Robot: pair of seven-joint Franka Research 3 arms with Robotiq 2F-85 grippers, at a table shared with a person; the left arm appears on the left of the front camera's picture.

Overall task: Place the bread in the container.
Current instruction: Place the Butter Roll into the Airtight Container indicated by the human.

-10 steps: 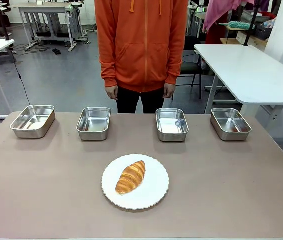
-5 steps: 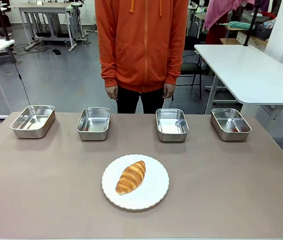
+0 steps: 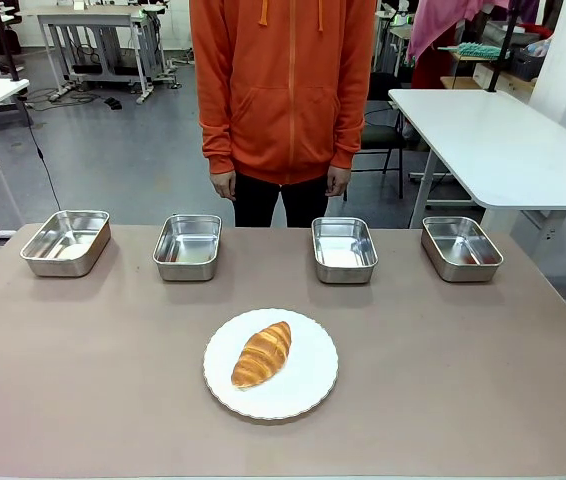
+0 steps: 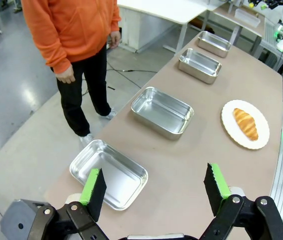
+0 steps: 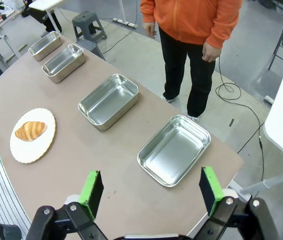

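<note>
— One brown table [image 3: 83, 400], biggest thing here. Person [image 3: 283, 90] in orange stands at its far edge, hands hanging, touching nothing.

— Pans?

— Row of four along the far side, shiny steel, all empty: left-end pan [image 3: 65, 242], second pan [image 3: 187, 247], third pan [image 3: 344, 249], right-end pan [image 3: 461, 248]. Well apart from each other. Can't tell which one is the target.

— Then the plate.

— White scalloped plate [image 3: 308, 392], about centre, nearer the robot's side, well short of the pan row. Bread [image 3: 262, 354] lies on it at a slant. It's a croissant, resting free.

— Handling?

— My guess: light, flaky, crushes easily. The tapered ends would likely snap, so take it across the thick middle, pads on the two long flanks, gentle squeeze. The plate looks slick and may skid if nudged.

— Claws?

— Left gripper [image 4: 154, 182] has its fingers spread wide with nothing between them, high over the table's left end, by the left-end pan. Right gripper [image 5: 150, 186] is the same: wide apart, bare, high over the right end. Both are well away from the bread. Pick not yet started.
</note>
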